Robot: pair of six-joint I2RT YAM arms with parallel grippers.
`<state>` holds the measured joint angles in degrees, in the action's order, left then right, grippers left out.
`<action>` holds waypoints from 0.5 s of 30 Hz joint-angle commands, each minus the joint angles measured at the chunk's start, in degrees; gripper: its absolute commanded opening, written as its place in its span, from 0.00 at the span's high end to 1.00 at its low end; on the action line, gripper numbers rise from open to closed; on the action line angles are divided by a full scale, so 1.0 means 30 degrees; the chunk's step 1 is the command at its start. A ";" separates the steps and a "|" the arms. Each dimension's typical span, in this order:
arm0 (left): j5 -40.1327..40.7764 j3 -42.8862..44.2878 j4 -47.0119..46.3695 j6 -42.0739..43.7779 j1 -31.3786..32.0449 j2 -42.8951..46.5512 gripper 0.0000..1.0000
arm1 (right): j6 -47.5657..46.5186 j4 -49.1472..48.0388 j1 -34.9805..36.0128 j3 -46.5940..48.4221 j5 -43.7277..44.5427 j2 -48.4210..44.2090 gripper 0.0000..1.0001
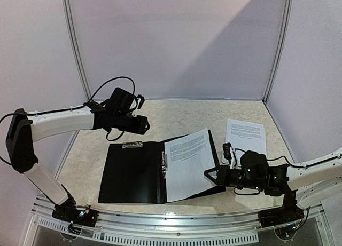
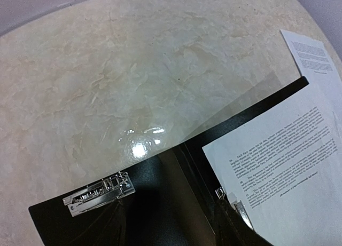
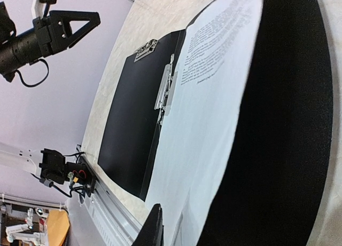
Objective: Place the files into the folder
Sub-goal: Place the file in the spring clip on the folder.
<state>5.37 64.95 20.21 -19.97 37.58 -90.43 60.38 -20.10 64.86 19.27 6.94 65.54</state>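
Right gripper (image 1: 210,174) sits at the open folder's (image 1: 128,171) right edge, beside the sheet (image 1: 187,160) lying inside; its jaws are nearly closed. A second sheet (image 1: 246,135) lies on the table (image 1: 176,115) just beyond it. Left gripper (image 1: 143,124) hovers above the folder's far edge, its jaws part open.

Got the folder (image 1: 131,171) lying open mid-surface (image 1: 176,115), one printed sheet (image 1: 187,163) on its 3 o'clock half. Spotted a second sheet (image 1: 246,135) off toward 2 o'clock. Seeing the right hand (image 1: 210,174) low at the folder's 4 o'clock corner, left hand (image 1: 142,125) hovering near 11 o'clock.
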 commanded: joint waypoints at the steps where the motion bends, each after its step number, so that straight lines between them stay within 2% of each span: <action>1: -0.0151 -0.0087 -0.0064 -0.0054 -0.0318 0.0086 0.43 | -0.0179 0.0735 0.0146 0.0755 -0.0263 0.0086 0.82; 9: -0.0157 -0.0087 -0.0056 -0.0083 -0.0340 0.0125 0.43 | -0.0030 0.1867 0.0152 0.1284 -0.0321 0.0463 0.79; 12: -0.0161 -0.0089 -0.0056 -0.0083 -0.0340 0.0116 0.44 | -0.0014 0.2035 0.0167 0.1194 0.0105 0.0422 0.92; 15: -0.0192 -0.0087 -0.0056 -0.0083 -0.0368 0.0111 0.43 | 0.0068 0.1731 0.0174 0.0995 0.0548 0.0283 0.99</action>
<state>5.32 64.95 20.23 -19.97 37.58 -90.43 60.45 -16.01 64.93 22.06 6.72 66.30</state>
